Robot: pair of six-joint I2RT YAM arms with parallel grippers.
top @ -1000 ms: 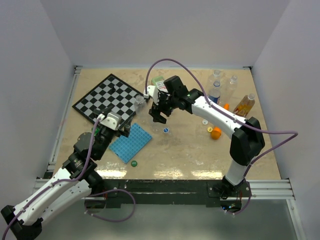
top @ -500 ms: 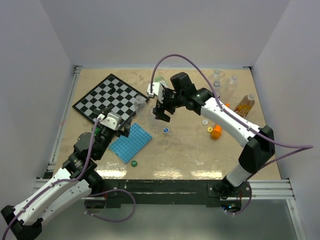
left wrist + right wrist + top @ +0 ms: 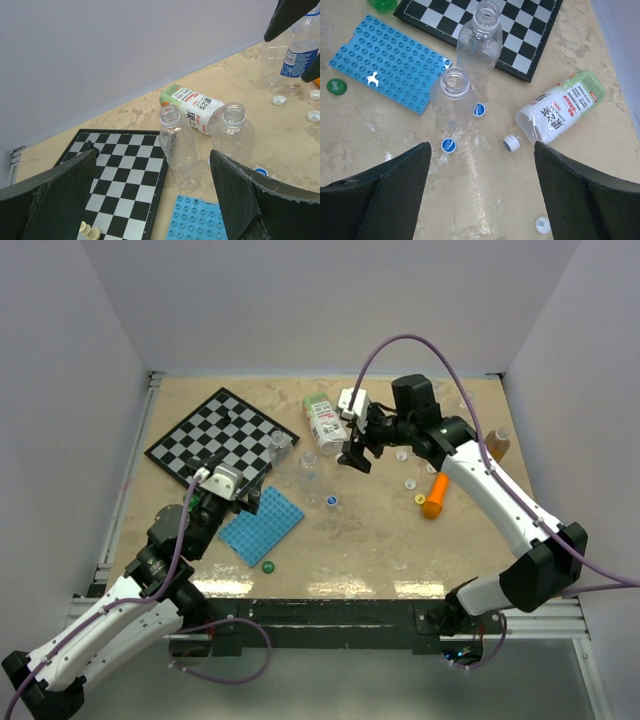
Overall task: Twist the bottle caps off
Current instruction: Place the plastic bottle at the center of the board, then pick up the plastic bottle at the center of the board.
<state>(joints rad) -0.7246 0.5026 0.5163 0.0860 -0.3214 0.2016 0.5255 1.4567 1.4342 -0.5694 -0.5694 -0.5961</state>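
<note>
2 blue caps (image 3: 449,145), 1 green cap (image 3: 336,86) and several white caps (image 3: 542,223) lie loose.

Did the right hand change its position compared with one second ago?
Yes. The right hand has moved rightward in the top view, farther from the chessboard.

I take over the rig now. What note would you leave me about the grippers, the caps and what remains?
Left gripper: open, empty, near the chessboard.
Right gripper: open, empty, above the loose caps.
Done: both clear bottles have no caps on; the caps lie around them.
Left: uncap the lying labelled bottle; check the blue-labelled bottle; its neck is hidden.
</note>
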